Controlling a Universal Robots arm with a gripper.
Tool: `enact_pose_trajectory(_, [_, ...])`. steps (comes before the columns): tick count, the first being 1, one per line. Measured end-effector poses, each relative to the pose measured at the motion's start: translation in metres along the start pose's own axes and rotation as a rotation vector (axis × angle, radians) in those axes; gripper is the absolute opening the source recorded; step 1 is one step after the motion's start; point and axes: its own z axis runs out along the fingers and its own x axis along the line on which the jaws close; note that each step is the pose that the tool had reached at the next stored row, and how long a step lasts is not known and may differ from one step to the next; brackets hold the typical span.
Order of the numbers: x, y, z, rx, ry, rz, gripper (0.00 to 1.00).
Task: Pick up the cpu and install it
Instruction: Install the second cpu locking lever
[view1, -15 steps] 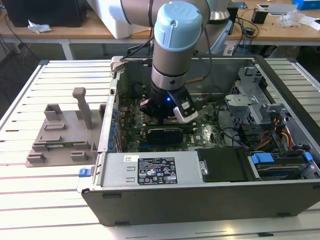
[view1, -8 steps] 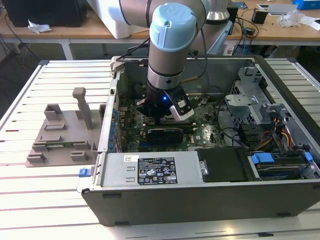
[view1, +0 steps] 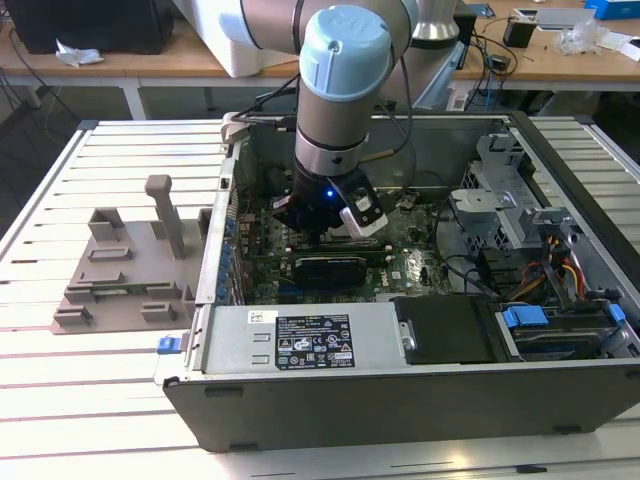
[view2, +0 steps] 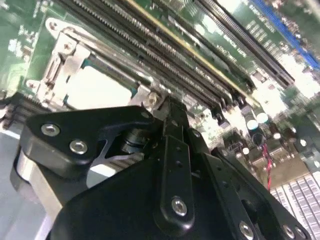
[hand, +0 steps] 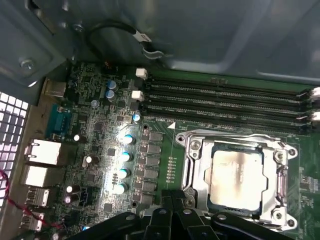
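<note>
The cpu (hand: 236, 176) is a small square chip with a shiny silver top, lying flat inside the metal-framed socket (hand: 192, 165) on the green motherboard. The second wrist view also shows the cpu (view2: 95, 89) in that frame. My gripper (hand: 175, 198) hangs just above the board beside the socket, its black fingers (view2: 171, 131) closed together with nothing between them. In the exterior view the gripper (view1: 325, 228) is down inside the open computer case (view1: 400, 400), over the middle of the motherboard.
A grey moulded tray (view1: 120, 270) with upright posts lies on the slatted table at the exterior view's left. Memory slots (hand: 225, 100) run beside the socket. A power supply (view1: 320, 340), drive cage (view1: 500, 190) and cables (view1: 560, 270) crowd the case.
</note>
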Motion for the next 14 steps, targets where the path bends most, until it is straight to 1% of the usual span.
enact_pose_trajectory(1, [0.0002, 0.0013, -0.0048, 0.0001, 0.0002, 0.000, 0.11])
enact_pose_trajectory(2, [-0.0001, 0.0024, -0.0073, -0.0002, -0.0001, 0.000, 0.11])
enact_pose_trajectory(5, [-0.0094, 0.0085, -0.0081, -0.0003, 0.0026, 0.001, 0.11])
enact_pose_trajectory(6, [-0.0150, 0.0107, -0.0079, -0.0009, 0.0067, 0.001, 0.11])
enact_pose_trajectory(8, [-0.0218, 0.0132, -0.0078, -0.0016, 0.0131, 0.003, 0.11])
enact_pose_trajectory(10, [-0.0318, 0.0183, -0.0071, 0.0006, 0.0238, 0.005, 0.11])
enact_pose_trajectory(11, [-0.0362, 0.0225, -0.0058, 0.0084, 0.0297, 0.007, 0.11])
enact_pose_trajectory(12, [-0.0407, 0.0289, -0.0037, 0.0288, 0.0344, 0.009, 0.11])
enact_pose_trajectory(13, [-0.0442, 0.0331, -0.0023, 0.0490, 0.0376, 0.011, 0.11])
enact_pose_trajectory(14, [-0.0462, 0.0352, -0.0016, 0.0611, 0.0392, 0.012, 0.11])
